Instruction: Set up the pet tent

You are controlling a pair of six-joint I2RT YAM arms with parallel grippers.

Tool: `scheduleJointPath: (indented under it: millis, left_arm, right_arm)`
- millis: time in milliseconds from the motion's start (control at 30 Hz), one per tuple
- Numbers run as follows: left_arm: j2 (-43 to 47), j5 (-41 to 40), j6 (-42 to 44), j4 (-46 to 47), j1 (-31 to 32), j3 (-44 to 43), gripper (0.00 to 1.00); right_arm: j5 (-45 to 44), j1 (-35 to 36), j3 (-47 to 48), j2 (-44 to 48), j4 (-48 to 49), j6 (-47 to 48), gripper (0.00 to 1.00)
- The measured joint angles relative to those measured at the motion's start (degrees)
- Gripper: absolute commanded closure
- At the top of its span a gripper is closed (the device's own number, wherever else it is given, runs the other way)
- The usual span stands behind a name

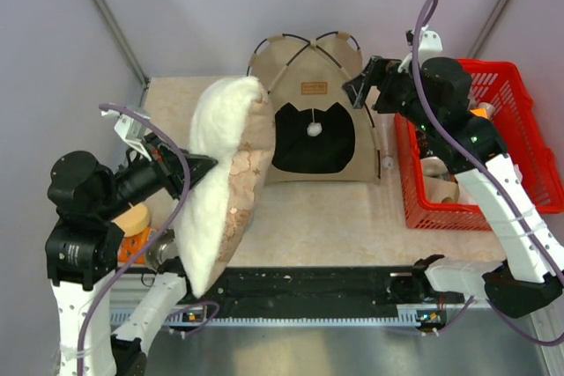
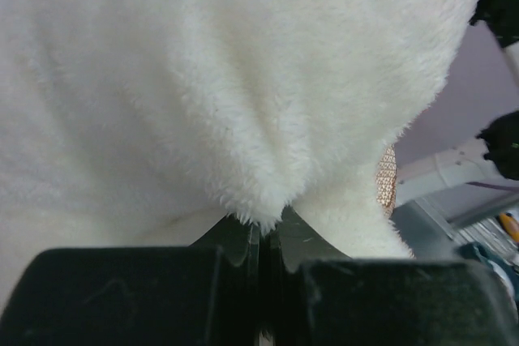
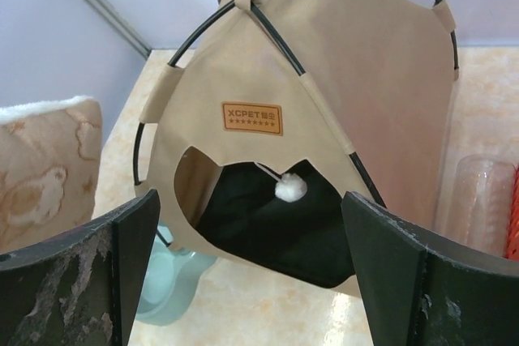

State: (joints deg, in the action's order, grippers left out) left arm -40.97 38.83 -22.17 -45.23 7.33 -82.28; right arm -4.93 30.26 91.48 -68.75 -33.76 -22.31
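Pale marbled table [image 1: 335, 217] under grey walls; the pet tent [image 1: 317, 103] stands upright at the back middle, doorway facing the arms, its white ball [image 1: 314, 129] hanging in the opening below the brown label [image 1: 314, 88]; the left gripper [image 2: 266, 237] is pinched tight on a fold of the cream pillow [image 1: 220, 182], held on edge just left of the tent; the right gripper [image 1: 357, 87] hovers by the tent's upper right side, fingers spread wide, holding nothing; a red basket [image 1: 529, 129] sits at the right.

A robot lab cell: grey panel walls [image 1: 220, 6] enclose a marble-patterned table [image 1: 335, 217], with a red plastic crate [image 1: 533, 143] at right.
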Motion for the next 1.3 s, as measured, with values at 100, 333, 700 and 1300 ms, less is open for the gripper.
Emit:
scheduleJointPath:
  millis: [100, 333, 700, 1300]
  left_arm:
    - [0.0, 6.0, -4.1, 4.5, 2.1, 0.5, 1.0]
    - [-2.4, 15.9, -14.6, 17.8, 8.6, 5.5, 1.0]
    - [-11.0, 13.3, -18.4, 27.3, 15.3, 14.7, 1.0]
    - [-29.7, -29.2, -15.7, 31.3, 33.8, 20.2, 1.0]
  right_arm:
    - [-1.2, 0.0, 0.0, 0.0, -0.5, -0.9, 0.08]
    - [-5.4, 0.0, 0.0, 0.1, -2.3, -2.9, 0.08]
    - [-9.4, 0.0, -2.6, 3.8, -4.1, -5.0, 0.09]
    - [1.8, 1.5, -10.8, 7.6, -2.3, -5.3, 0.09]
